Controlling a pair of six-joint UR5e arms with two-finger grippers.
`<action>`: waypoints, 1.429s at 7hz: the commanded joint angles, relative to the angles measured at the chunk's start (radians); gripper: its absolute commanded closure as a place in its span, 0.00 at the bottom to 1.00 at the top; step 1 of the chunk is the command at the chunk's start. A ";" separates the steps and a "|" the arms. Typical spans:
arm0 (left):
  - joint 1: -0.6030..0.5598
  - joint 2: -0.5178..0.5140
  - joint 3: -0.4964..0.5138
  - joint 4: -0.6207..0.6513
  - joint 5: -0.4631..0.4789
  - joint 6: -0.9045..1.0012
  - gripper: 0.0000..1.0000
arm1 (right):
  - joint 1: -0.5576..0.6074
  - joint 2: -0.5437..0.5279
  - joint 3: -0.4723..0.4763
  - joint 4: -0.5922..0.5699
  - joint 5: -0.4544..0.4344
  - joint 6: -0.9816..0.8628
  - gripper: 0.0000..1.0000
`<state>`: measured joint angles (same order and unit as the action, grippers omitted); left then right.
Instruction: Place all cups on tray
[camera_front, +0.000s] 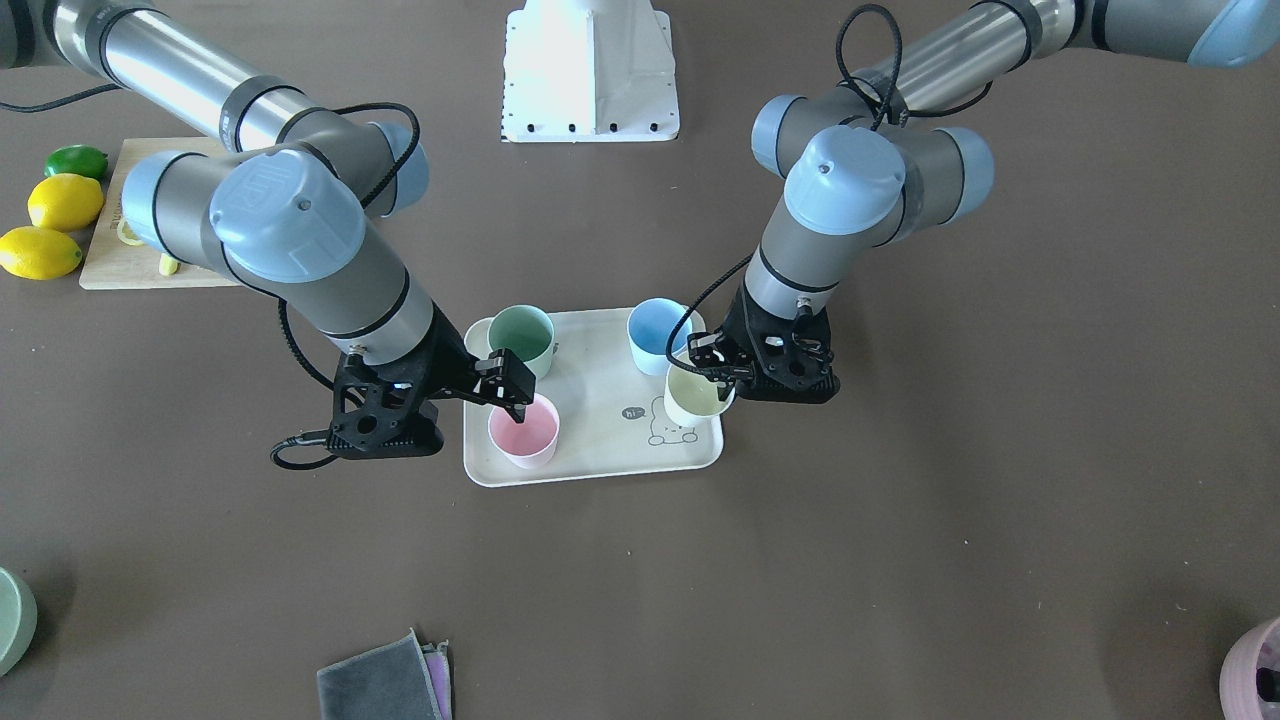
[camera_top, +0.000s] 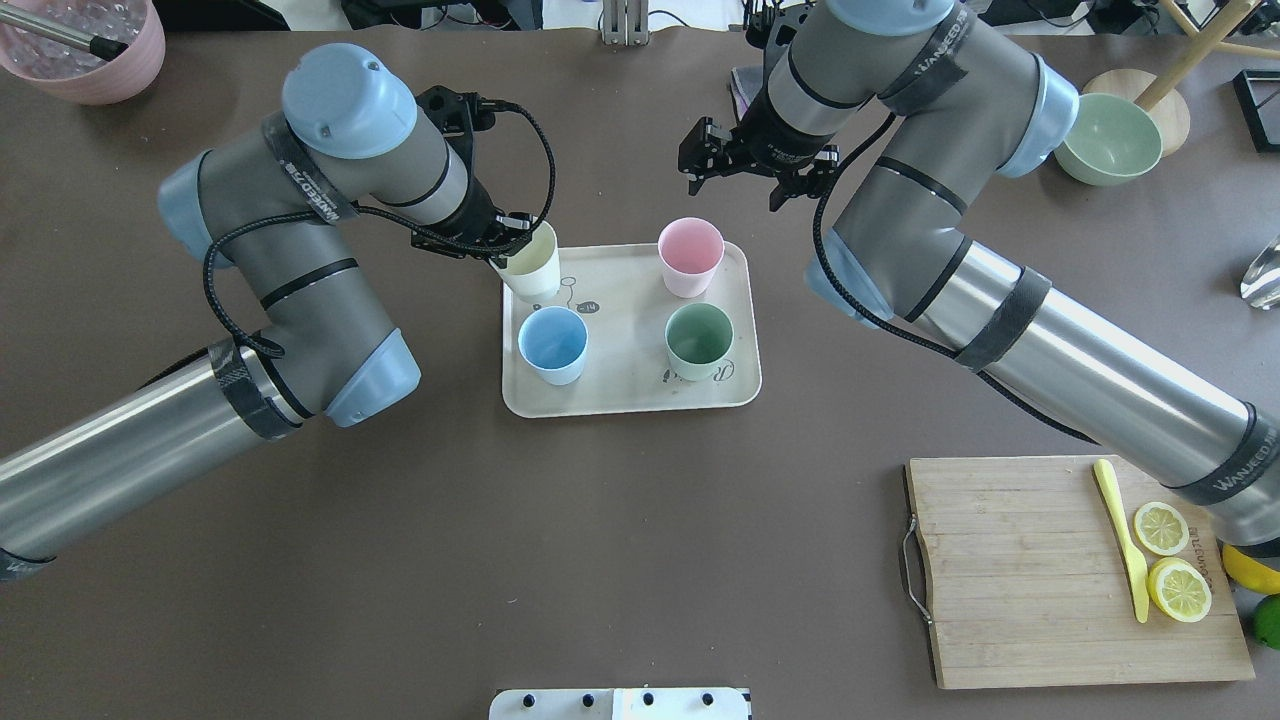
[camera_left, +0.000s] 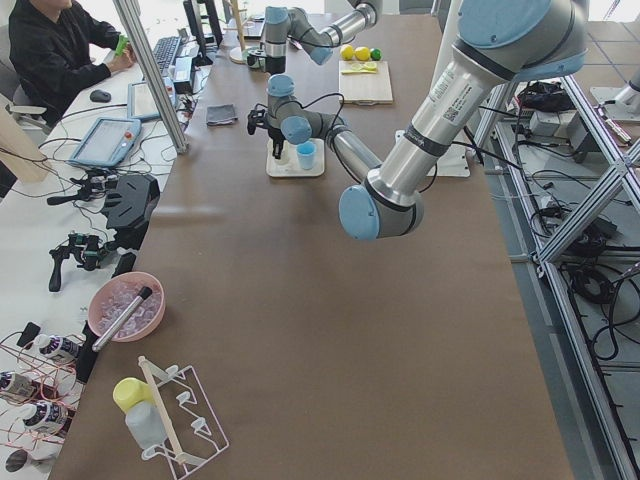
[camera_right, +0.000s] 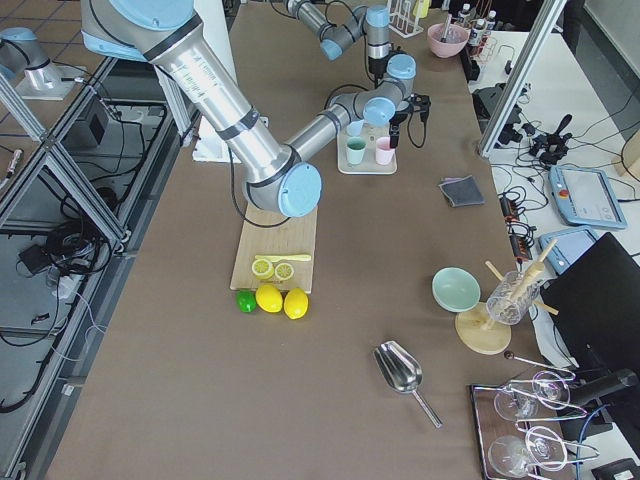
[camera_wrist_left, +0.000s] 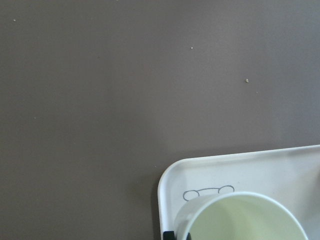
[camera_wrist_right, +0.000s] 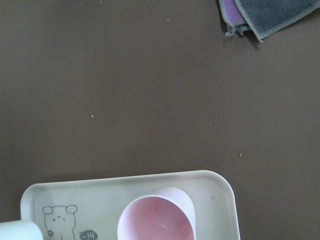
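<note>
The cream-beige tray (camera_front: 610, 440) (camera_top: 630, 380) lies mid-table. On it stand the mint green cup (camera_front: 522, 338) (camera_top: 699, 340), the light blue cup (camera_front: 655, 335) (camera_top: 553, 345) and the pink cup (camera_front: 524, 432) (camera_top: 690, 256). My left gripper (camera_front: 712, 368) (camera_top: 505, 245) is shut on the rim of the cream-yellow cup (camera_front: 693, 398) (camera_top: 530, 265) (camera_wrist_left: 245, 220) and holds it tilted over the tray's bunny corner (camera_wrist_left: 280, 170). My right gripper (camera_front: 510, 385) (camera_top: 745, 165) is open and empty, just above and beside the pink cup (camera_wrist_right: 157, 220).
A bamboo cutting board (camera_top: 1050, 570) with lemon slices and a yellow knife lies on my right, with lemons and a lime (camera_front: 60, 200) beside it. Folded cloths (camera_front: 385, 680) lie beyond the tray. A sage-green bowl (camera_top: 1108, 138) and a pink pot (camera_top: 90, 50) stand at the far corners.
</note>
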<state>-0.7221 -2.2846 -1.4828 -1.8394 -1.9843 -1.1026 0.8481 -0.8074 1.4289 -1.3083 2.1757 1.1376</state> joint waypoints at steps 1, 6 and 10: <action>0.056 -0.064 0.068 -0.006 0.082 -0.051 1.00 | 0.049 -0.015 0.012 0.003 0.024 -0.015 0.00; 0.040 -0.067 0.046 0.003 0.130 -0.004 0.02 | 0.201 -0.140 0.056 0.050 0.093 -0.260 0.00; -0.090 0.075 -0.094 -0.031 0.122 0.273 0.02 | 0.277 -0.258 0.067 0.016 0.078 -0.391 0.00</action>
<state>-0.7507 -2.2613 -1.5271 -1.8659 -1.8554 -0.9606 1.0970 -1.0232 1.4939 -1.2615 2.2559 0.8296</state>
